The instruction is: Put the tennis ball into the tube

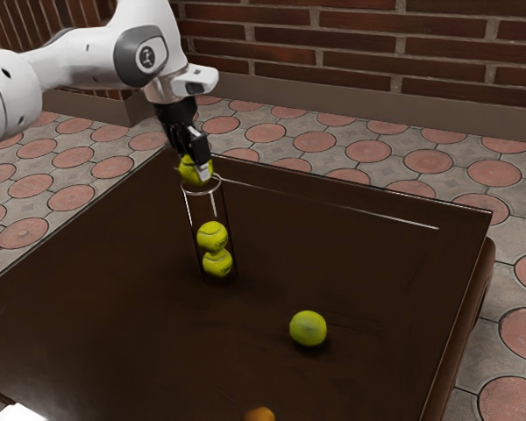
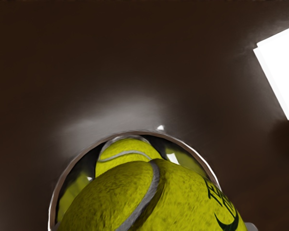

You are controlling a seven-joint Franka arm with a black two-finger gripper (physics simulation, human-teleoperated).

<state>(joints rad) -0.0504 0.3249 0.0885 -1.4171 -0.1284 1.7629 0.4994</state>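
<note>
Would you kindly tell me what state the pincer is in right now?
Pincer: closed, holding a tennis ball at the mouth of the tube.

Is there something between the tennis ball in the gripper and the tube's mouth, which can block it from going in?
Nothing visible stands between the held ball and the mouth of the tube. Two other balls sit inside the tube, well below its rim.
</note>
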